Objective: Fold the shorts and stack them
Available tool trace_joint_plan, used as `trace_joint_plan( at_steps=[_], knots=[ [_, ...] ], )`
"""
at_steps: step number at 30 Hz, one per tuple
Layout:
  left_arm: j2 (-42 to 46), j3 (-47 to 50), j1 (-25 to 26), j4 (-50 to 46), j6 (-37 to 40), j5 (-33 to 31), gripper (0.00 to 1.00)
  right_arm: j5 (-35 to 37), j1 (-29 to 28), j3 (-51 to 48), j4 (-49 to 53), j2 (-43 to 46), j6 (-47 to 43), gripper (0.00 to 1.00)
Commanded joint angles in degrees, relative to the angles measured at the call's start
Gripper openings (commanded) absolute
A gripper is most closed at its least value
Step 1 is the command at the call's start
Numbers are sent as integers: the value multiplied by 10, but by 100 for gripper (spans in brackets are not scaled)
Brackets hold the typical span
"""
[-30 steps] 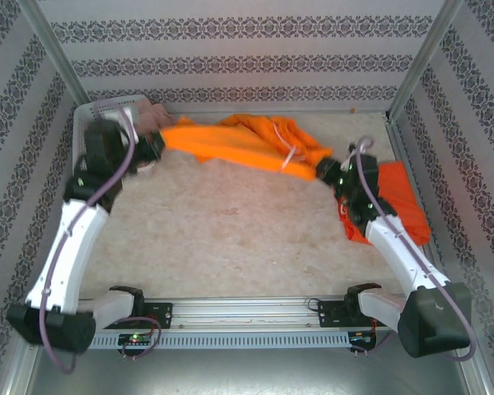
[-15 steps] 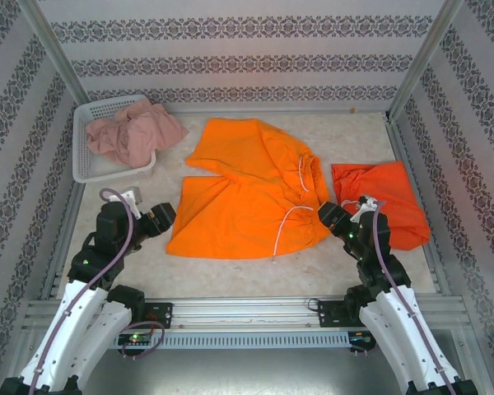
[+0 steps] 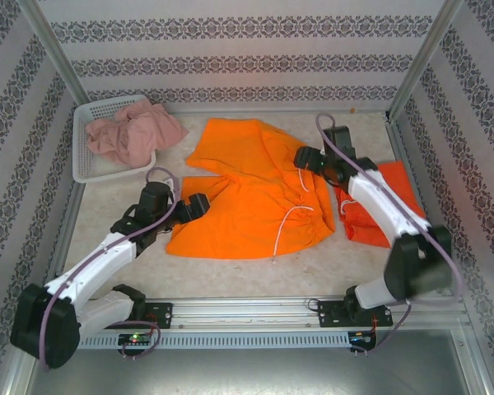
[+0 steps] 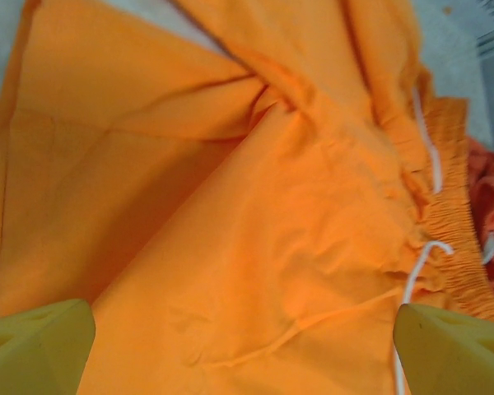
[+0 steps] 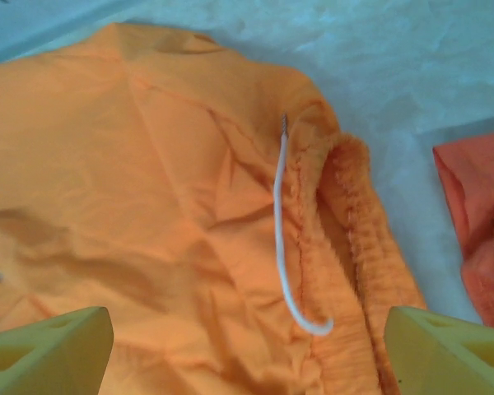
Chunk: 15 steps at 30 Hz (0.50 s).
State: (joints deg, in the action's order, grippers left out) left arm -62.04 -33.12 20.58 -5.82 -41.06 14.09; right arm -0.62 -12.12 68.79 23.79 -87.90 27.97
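Observation:
The yellow-orange shorts (image 3: 251, 193) lie spread flat mid-table, gathered waistband and white drawstring (image 5: 281, 239) towards the right. My left gripper (image 3: 199, 203) hovers at their left edge, open, fingers (image 4: 33, 346) wide apart over the cloth (image 4: 255, 247). My right gripper (image 3: 301, 158) is over the waistband's far end (image 5: 354, 214), open too, gripping nothing. The red-orange shorts (image 3: 399, 206) lie crumpled at the right, partly under the right arm, and show in the right wrist view (image 5: 482, 230). The dusty pink shorts (image 3: 136, 132) sit heaped in the basket.
A white mesh basket (image 3: 86, 171) stands at the back left corner. Patterned walls and metal posts close the table on three sides. Bare tabletop (image 3: 239, 271) runs between the shorts and the arm bases.
A second ago both grippers held the yellow-orange shorts stretched at the back. They have let go, the shorts now lie flat, and both arms have come back over them with jaws open.

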Motion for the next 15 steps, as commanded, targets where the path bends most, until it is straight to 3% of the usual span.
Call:
trace_joint_plan(
  at_steps=[1,7,15],
  knots=[
    [-52,26,5,102,-9,-23,95,-27,25,64,48,-90,-2,80],
    [-153,57,5,176,-17,-19,96,-66,48,133,35,-199,32,67],
    [-195,93,5,224,-33,-17,96,-86,58,188,30,-276,59,54]
  ],
)
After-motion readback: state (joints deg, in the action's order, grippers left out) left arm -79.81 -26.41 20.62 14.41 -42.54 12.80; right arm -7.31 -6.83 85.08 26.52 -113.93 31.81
